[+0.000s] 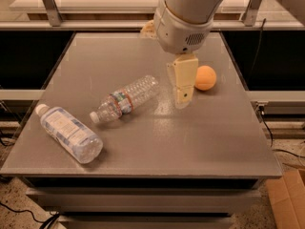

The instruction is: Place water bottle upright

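Camera view: claw [183, 97] near lying water bottle [136, 92]; label [120, 100] red-green, unreadable.

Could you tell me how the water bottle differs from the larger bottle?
The water bottle is slim, ribbed, with a narrow red-and-green band; the larger bottle is fatter with a wide pale label. The water bottle lies centrally, near the hand; the larger bottle nearer the front-left edge. Both lie on their sides.

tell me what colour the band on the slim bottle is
Red and green, clearest in the camera view; the water bottle lies left of the hand.
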You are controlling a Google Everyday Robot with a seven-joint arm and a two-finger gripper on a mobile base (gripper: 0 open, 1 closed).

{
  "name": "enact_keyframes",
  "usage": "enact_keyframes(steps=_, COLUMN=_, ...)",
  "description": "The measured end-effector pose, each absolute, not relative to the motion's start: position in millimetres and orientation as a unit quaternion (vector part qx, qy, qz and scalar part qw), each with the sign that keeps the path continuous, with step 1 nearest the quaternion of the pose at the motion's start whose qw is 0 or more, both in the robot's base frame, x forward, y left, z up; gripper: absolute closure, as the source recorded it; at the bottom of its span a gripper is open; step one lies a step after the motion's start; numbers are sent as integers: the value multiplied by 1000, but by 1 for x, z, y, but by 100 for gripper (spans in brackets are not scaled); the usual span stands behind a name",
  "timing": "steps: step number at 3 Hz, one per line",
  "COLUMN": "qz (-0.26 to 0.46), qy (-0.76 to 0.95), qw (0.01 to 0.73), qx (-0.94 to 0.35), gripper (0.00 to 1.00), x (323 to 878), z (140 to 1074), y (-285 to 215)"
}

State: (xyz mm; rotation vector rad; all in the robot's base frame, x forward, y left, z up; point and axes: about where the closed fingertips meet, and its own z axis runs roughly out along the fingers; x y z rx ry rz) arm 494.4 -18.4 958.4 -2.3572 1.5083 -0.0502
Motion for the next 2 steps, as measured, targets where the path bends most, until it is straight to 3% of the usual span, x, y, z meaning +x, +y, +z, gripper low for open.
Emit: enact_keyframes(steps=2, qz=-1, qy=425, qw=212, qx=-880, gripper=0, x=500, z=953, y=22)
